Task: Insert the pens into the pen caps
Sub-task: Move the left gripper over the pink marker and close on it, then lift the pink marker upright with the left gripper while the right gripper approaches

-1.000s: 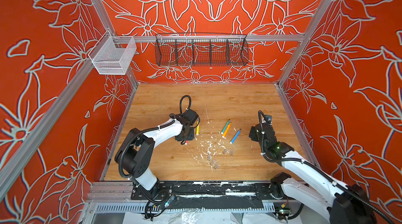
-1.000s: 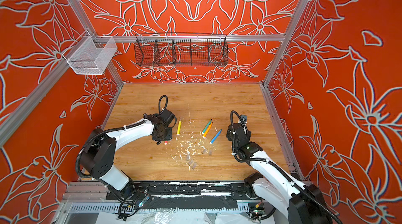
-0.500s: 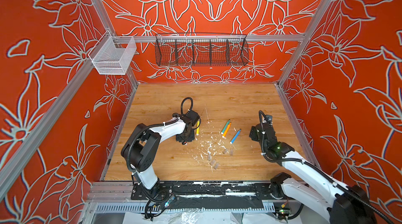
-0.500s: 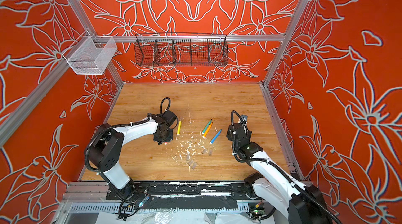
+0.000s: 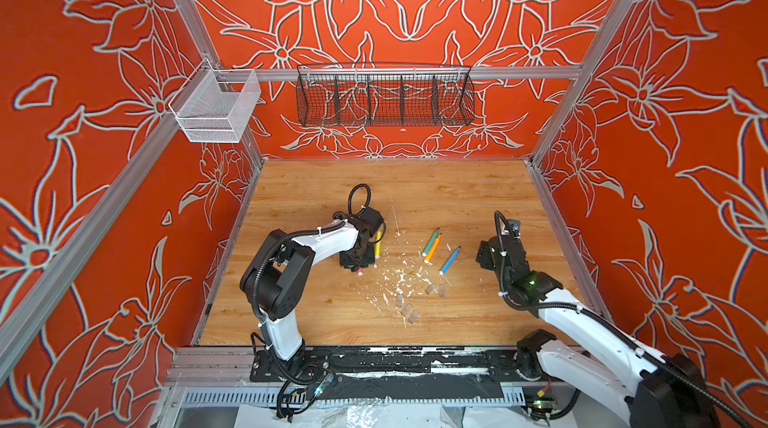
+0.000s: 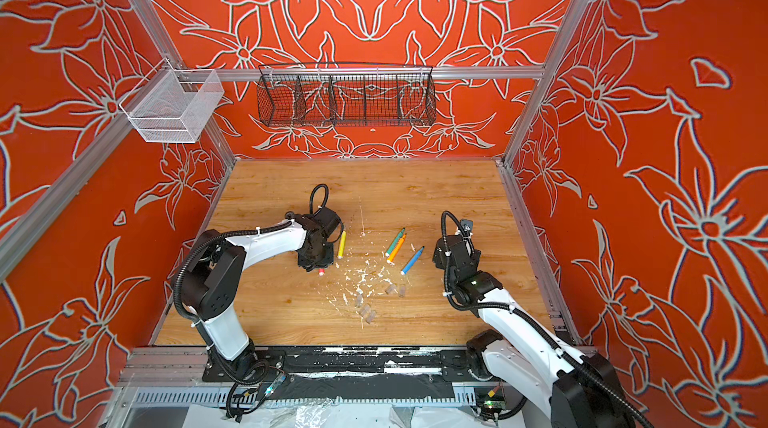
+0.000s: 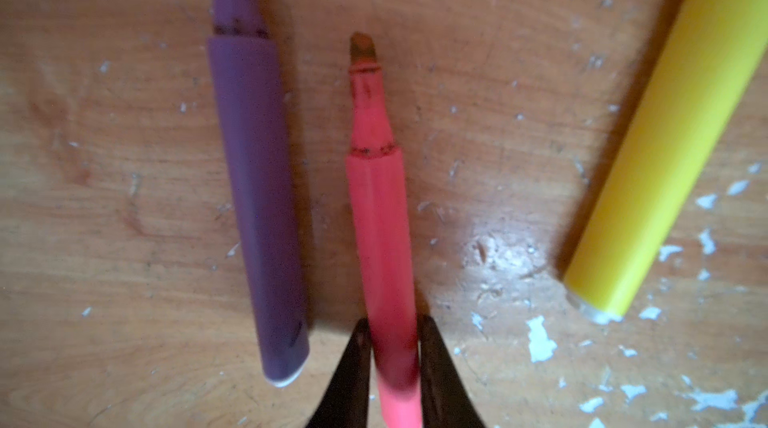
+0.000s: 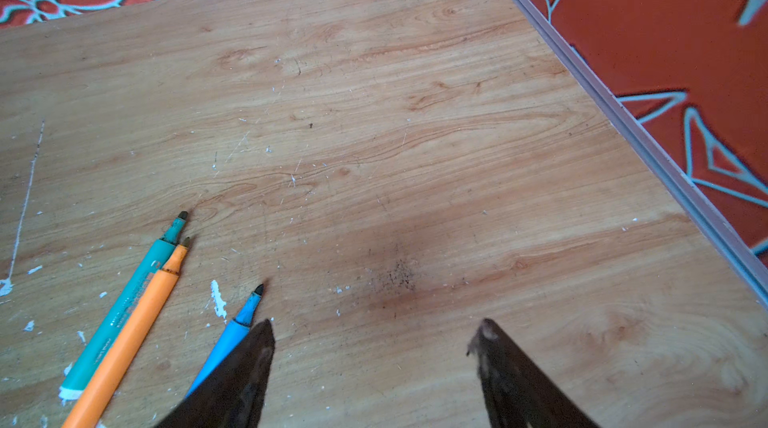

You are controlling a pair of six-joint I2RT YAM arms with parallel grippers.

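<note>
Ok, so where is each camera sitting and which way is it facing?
Top views: high over the front edge, looking down at the wooden table; both arms show.
Left wrist: on the left arm, close above the table; left gripper closed on the pink pen, purple pen and yellow pen beside.
Right wrist: on the right arm, facing across the table to the walls; open right gripper, beside the blue pen, green pen, orange pen.
Shared: yellow pen, in left wrist and both top views.
</note>
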